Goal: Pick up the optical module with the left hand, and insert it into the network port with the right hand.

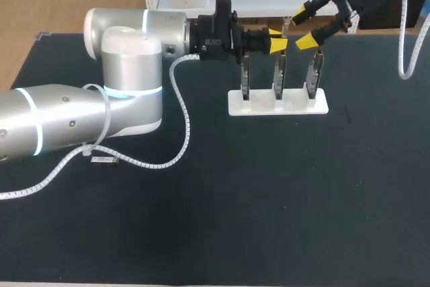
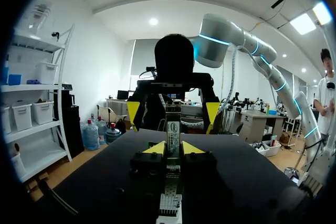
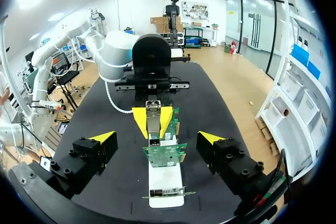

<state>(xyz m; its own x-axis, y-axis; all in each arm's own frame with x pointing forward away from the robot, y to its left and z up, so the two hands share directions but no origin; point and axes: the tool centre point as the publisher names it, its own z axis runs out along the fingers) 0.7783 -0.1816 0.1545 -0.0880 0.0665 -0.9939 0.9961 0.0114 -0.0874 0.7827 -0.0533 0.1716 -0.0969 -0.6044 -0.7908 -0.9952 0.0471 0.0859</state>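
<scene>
Left gripper (image 1: 277, 44) pinches the optical module (image 3: 153, 121) above the white stand (image 1: 279, 104); right gripper (image 1: 306, 26) hangs spread just beyond, far right.

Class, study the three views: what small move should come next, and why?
Probably the right pincer should ease forward until its fingers straddle the module, then close. The left pincer grips the module by the boards, while the right pincer faces it, open and apart, so the handover has not yet happened.
</scene>
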